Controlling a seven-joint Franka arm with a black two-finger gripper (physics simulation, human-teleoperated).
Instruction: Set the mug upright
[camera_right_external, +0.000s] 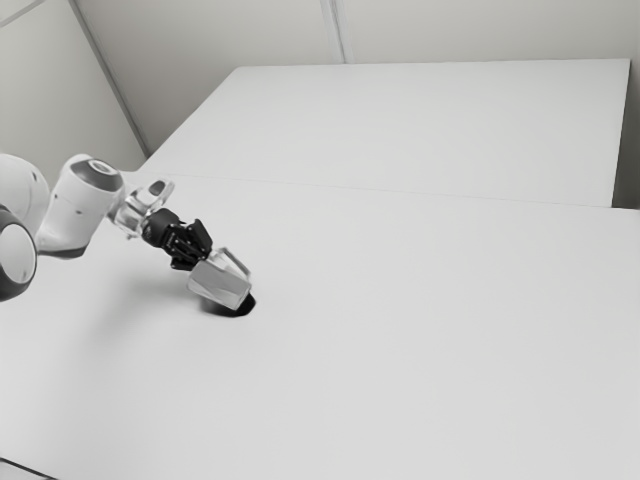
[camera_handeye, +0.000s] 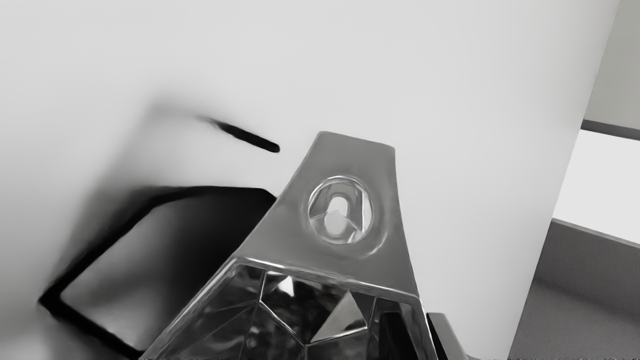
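Gripper (camera_right_external: 200, 262) is clamping the mug (camera_right_external: 219, 284) near its mouth and is suspending it in a tilted attitude over the table (camera_right_external: 420, 330), toward the exterior view's left. One finger (camera_handeye: 454, 337) is bearing on the outside of the wall; a dark form just inside the rim (camera_handeye: 325, 276) is apparently serving as the opposing finger. Such a wall grip is probably leaving the base free for seating. The mouth is facing the hand, and the far end is sloping down toward a dark shadow (camera_right_external: 240, 308). The handle (camera_right_external: 236, 262) is standing on the upper side, presumably keeping out of the way of the table. Since the mug is leaning, the task is requiring further rotation until the base is lying flat, with release following only then; early release is risking a topple.
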